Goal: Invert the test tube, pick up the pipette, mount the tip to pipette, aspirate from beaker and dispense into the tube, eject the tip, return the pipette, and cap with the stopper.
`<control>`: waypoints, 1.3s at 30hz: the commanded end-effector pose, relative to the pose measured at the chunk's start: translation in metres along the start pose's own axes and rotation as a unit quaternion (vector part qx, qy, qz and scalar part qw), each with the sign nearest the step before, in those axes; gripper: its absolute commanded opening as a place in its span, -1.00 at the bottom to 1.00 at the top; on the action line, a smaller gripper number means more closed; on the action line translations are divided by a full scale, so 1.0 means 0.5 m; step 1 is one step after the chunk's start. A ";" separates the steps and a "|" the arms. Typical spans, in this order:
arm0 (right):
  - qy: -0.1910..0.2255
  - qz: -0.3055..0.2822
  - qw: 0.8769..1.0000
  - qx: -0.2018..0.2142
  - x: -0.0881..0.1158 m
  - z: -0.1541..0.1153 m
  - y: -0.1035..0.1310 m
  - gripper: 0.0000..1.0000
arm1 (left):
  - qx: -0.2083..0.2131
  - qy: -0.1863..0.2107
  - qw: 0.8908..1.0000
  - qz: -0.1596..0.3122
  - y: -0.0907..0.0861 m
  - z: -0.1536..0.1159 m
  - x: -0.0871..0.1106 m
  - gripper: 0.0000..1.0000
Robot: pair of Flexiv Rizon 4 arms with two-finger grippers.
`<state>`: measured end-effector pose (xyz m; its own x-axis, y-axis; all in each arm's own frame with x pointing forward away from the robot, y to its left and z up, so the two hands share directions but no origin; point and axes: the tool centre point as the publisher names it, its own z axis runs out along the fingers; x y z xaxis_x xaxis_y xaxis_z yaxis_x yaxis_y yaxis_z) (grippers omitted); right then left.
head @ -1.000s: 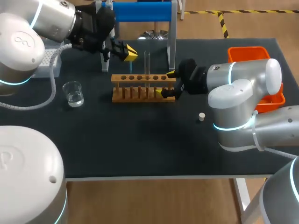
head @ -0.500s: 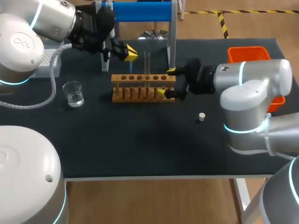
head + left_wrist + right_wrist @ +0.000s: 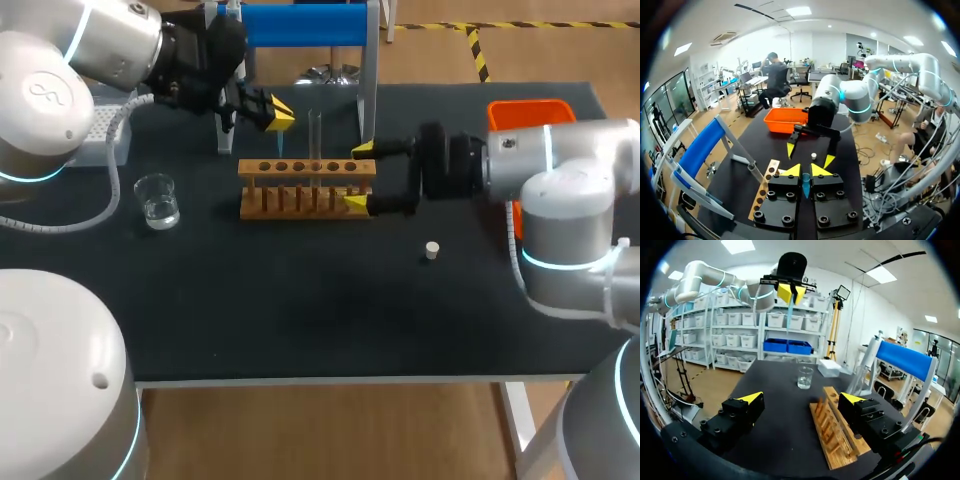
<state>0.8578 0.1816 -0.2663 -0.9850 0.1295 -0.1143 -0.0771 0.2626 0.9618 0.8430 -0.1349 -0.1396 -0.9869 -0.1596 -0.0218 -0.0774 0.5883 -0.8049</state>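
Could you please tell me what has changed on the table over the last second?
The right gripper drew back slightly rightward from the rack's right end, still open, its arm swinging away to the right. Nothing was grasped or released. The left gripper, shut on the pipette, the test tube, beaker and stopper stayed put.

Rack [image 3: 307, 187]: is standing mid-worktop [image 3: 300, 300].
Test tube [image 3: 314, 135]: is standing in the rack.
Beaker [image 3: 157, 199]: is sitting left of the rack.
Stopper [image 3: 432, 250]: is lying right of the rack, frontward.
Left end effector [image 3: 272, 113]: is holding the pipette [image 3: 805, 184] behind the rack's left end.
Right end effector [image 3: 357, 177]: is straddling the rack's right end, fingers apart.
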 end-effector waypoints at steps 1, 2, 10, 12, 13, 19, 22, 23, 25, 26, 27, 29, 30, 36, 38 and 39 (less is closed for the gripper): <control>0.021 -0.001 1.000 -0.013 -0.007 0.020 0.017 1.00 | -0.002 0.002 1.000 -0.001 -0.001 -0.004 0.000 -1.00; 0.030 0.004 0.999 -0.019 -0.007 0.027 0.024 1.00 | -0.002 0.002 1.000 -0.001 -0.001 -0.004 0.000 -1.00; 0.075 0.036 0.995 -0.057 -0.007 0.069 0.070 1.00 | -0.002 0.002 1.000 -0.001 -0.001 -0.004 0.000 -1.00; 0.082 0.038 0.994 -0.066 -0.005 0.076 0.081 1.00 | -0.002 0.002 1.000 -0.001 -0.001 -0.004 0.000 -1.00; 0.087 0.041 0.993 -0.071 -0.005 0.079 0.087 1.00 | -0.002 0.002 1.000 -0.001 -0.001 -0.004 0.000 -1.00; 0.105 0.052 0.988 -0.099 -0.005 0.097 0.122 1.00 | -0.002 0.002 1.000 -0.001 -0.001 -0.004 0.000 -1.00; 0.107 0.052 0.987 -0.111 -0.004 0.103 0.140 1.00 | -0.002 0.002 1.000 -0.001 -0.001 -0.004 0.000 -1.00; 0.109 0.054 0.986 -0.116 -0.004 0.104 0.145 1.00 | -0.002 0.002 1.000 -0.001 -0.001 -0.004 0.000 -1.00; 0.110 0.054 0.985 -0.124 -0.001 0.106 0.156 1.00 | -0.002 0.002 1.000 -0.001 -0.001 -0.004 0.000 -1.00; 0.112 0.054 0.984 -0.127 0.001 0.106 0.161 1.00 | -0.002 0.002 1.000 -0.001 -0.001 -0.004 0.000 -1.00; 0.114 0.054 0.983 -0.130 0.004 0.106 0.165 1.00 | -0.002 0.002 1.000 -0.001 -0.001 -0.004 0.000 -1.00; 0.115 0.054 0.982 -0.137 0.009 0.107 0.173 1.00 | -0.002 0.002 1.000 -0.001 -0.001 -0.004 0.000 -1.00; 0.116 0.054 0.982 -0.138 0.012 0.107 0.176 1.00 | -0.002 0.002 1.000 -0.001 -0.001 -0.004 0.000 -1.00; 0.119 0.053 0.980 -0.148 0.028 0.109 0.189 1.00 | -0.002 0.002 1.000 -0.001 -0.001 -0.004 0.000 -1.00; 0.121 0.054 0.980 -0.150 0.033 0.110 0.194 1.00 | -0.002 0.002 1.000 -0.001 -0.001 -0.004 0.000 -1.00; 0.122 0.054 0.979 -0.151 0.036 0.112 0.197 1.00 | -0.002 0.002 1.000 -0.001 -0.001 -0.004 0.000 -1.00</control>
<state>0.8441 0.2620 -0.1883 -0.9941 -0.1065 0.0204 0.0244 -0.0368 0.9990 0.8431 -0.1350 -0.1398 -0.9869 -0.1599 -0.0227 -0.0768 0.5883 -0.8050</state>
